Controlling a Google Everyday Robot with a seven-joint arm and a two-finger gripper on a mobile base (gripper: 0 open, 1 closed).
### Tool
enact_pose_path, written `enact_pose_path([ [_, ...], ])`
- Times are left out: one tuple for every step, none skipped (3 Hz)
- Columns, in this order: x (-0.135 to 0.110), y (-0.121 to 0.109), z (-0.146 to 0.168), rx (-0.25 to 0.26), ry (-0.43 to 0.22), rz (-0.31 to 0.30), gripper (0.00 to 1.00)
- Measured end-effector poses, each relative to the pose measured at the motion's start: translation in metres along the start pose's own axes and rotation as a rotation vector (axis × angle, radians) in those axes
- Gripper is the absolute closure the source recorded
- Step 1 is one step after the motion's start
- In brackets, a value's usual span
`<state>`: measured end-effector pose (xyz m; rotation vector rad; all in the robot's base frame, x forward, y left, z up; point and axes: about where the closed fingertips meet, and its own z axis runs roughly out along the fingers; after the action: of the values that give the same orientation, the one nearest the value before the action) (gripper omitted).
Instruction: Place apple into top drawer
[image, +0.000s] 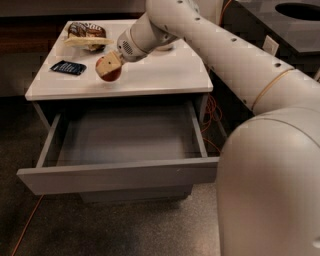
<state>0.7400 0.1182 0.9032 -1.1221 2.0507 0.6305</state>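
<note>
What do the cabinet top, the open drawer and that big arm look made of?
Cabinet top: smooth, uniform white, probably laminate or painted board. Top drawer: matte grey panels, painted wood or metal, unclear which. Arm: off-white moulded plastic shells, judging by seams and small holes. Its gripper, over the top's left part, holds the apple.

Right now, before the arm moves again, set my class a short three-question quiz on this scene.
1. True or false: the top drawer stands open with nothing in it.
2. Where is the apple? A) in the drawer B) gripped by the hand, over the white cabinet top C) on the floor
3. Fill in: in the camera view, the dark blue packet lies to the apple's ____.

Key: 1 true; 2 B; 3 left.
</note>
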Motion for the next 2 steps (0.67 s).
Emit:
enact_pose_path([
  [0.006,0.041,-0.010,-0.101,-0.043,-0.039,1.00],
  [0.014,0.069,-0.014,-0.152,-0.034,-0.101,1.00],
])
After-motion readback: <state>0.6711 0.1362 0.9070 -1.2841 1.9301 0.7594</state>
